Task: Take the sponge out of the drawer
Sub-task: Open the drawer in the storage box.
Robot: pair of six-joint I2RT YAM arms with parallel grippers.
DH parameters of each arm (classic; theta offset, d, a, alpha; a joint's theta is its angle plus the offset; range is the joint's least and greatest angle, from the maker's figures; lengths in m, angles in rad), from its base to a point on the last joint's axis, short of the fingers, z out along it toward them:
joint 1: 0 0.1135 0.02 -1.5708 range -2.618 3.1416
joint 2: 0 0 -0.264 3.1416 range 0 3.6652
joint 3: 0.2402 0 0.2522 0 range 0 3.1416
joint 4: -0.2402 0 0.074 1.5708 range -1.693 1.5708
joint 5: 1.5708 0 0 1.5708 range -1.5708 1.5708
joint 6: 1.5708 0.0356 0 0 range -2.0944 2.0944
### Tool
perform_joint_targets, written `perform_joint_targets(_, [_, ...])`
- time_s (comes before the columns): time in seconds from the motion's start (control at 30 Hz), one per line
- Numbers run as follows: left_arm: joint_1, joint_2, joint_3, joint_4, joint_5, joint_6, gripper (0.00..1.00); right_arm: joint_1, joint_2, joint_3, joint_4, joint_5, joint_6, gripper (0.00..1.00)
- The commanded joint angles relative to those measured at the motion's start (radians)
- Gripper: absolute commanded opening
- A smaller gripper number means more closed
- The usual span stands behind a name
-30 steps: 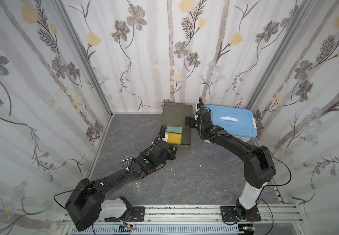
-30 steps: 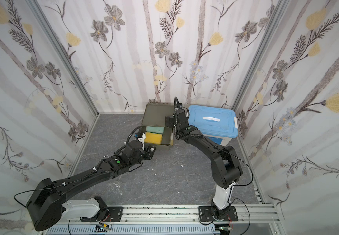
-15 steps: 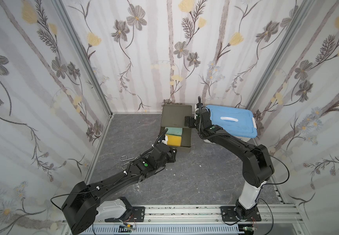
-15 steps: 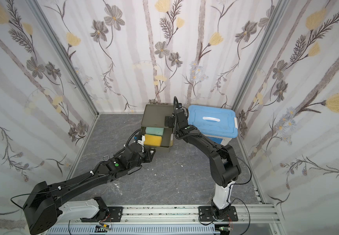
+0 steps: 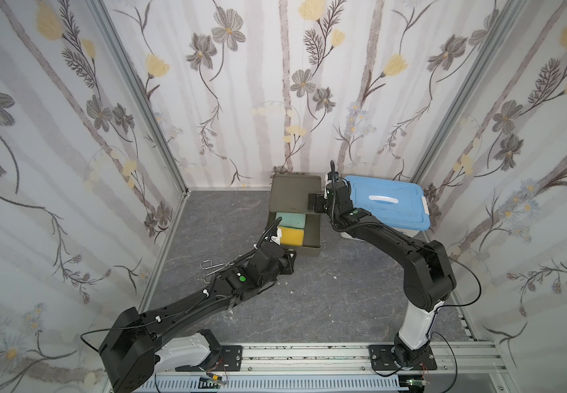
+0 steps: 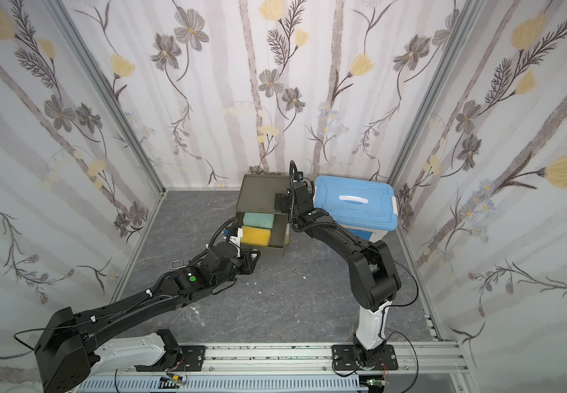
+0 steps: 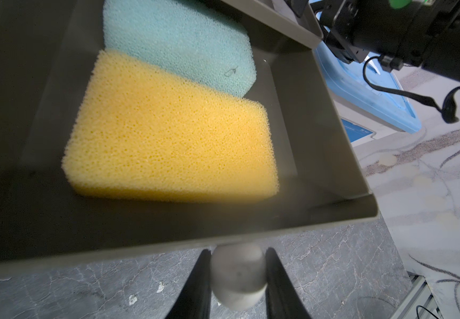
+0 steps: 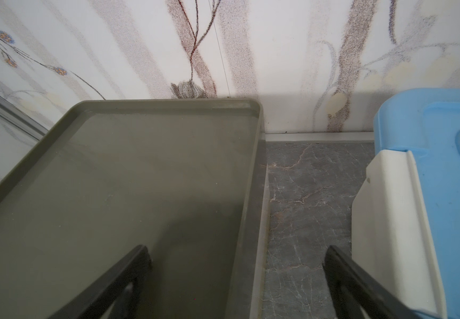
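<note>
Your left end effector pinches the drawer knob, blurred up close.
The teal sponge is half hidden under the cabinet; the yellow sponge lies in the drawer just beyond that end effector. Your left arm stretches low; your right end effector is spread astride the cabinet's edge.

The yellow sponge and the pale green sponge are coarse, open-pored foam, matt. The drawer is smooth olive plastic with a dull sheen; its knob looks pale and matt (material unclear). The box lid is smooth blue plastic. The bench has a grey marble-look surface; the walls look smooth.
</note>
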Motion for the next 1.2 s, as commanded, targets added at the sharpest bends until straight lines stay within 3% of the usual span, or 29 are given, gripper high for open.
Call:
perform_joint_targets(0.0, [-0.008, -0.007, 0.004, 0.001, -0.013, 0.022, 0.22, 0.000, 0.013, 0.007, -0.032, 0.010, -0.003, 0.99])
perform_joint_targets(0.67, [-0.013, 0.013, -0.046, 0.032, -0.016, 0.013, 0.27, -0.001, 0.011, 0.014, -0.037, 0.012, -0.001, 0.99])
perform_joint_targets(1.17, [-0.016, -0.078, -0.073, 0.023, -0.018, 0.049, 0.75, -0.002, -0.022, 0.019, -0.045, 0.010, -0.007, 0.99])
